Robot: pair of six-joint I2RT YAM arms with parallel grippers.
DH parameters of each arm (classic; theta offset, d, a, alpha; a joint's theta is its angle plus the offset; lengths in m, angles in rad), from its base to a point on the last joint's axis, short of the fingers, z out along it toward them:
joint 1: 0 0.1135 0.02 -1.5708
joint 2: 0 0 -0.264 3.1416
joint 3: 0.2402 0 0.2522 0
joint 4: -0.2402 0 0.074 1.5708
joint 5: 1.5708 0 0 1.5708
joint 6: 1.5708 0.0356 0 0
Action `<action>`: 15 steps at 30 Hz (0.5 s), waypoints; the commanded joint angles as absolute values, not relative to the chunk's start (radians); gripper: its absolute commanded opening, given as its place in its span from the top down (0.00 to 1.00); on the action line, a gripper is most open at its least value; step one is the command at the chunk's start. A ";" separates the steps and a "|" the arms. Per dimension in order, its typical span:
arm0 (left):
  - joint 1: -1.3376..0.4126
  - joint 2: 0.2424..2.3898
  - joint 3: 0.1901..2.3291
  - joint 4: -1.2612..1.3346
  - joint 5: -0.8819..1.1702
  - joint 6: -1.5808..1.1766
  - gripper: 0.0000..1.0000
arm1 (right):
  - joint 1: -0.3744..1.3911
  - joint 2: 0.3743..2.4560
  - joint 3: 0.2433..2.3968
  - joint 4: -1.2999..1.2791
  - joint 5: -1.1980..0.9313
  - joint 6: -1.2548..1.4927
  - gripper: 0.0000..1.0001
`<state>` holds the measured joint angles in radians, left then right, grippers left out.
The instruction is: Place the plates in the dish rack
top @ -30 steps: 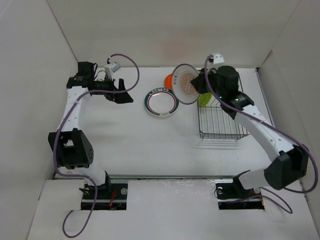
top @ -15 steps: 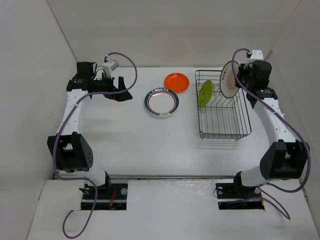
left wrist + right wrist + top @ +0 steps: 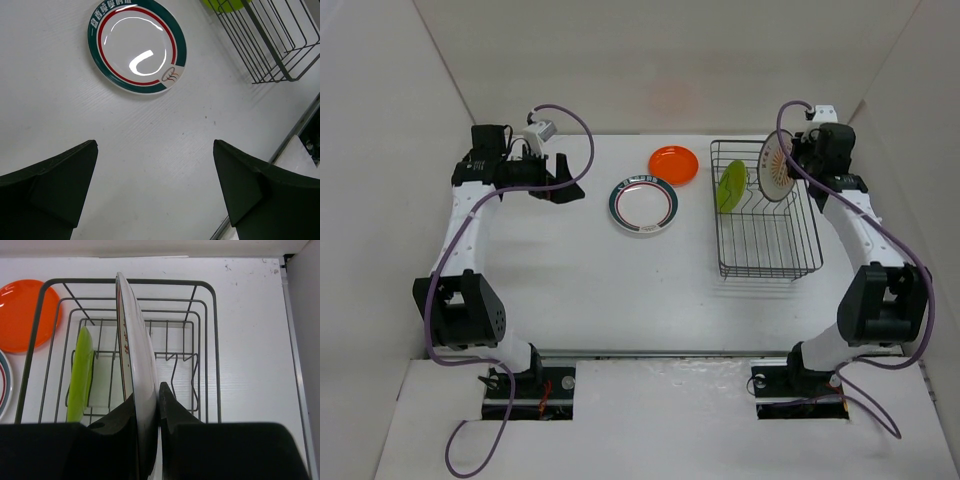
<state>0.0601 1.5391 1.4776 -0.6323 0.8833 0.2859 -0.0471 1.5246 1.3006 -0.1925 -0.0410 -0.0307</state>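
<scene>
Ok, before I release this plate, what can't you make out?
- Right wrist: the sunburst plate's lower edge is hidden behind the right gripper, so whether it sits between the dish rack's prongs cannot be told.
- Top view: that contact is too small to see.
- Left wrist: the lime-green plate is cut off by the top edge.
- Right wrist: the orange plate is cut off by the left edge.

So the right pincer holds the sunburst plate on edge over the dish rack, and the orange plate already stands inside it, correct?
No: the lime-green plate stands inside the dish rack; the orange plate lies flat on the table. The right wrist view shows it.
</scene>
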 commanded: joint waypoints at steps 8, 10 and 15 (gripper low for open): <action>0.057 1.494 1.463 -0.618 0.905 0.291 0.00 | -0.057 1.566 1.295 -0.060 -0.049 0.031 1.00; 0.057 1.494 1.463 -0.618 0.905 0.291 0.00 | -0.057 1.578 1.295 -0.060 -0.058 0.043 1.00; 0.057 1.494 1.454 -0.618 0.905 0.291 0.00 | -0.057 1.600 1.295 -0.051 -0.067 0.063 1.00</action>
<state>0.0601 1.5391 1.4654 -0.6319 0.8833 0.2863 -0.0521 1.5967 1.2922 -0.1452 -0.0475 0.0288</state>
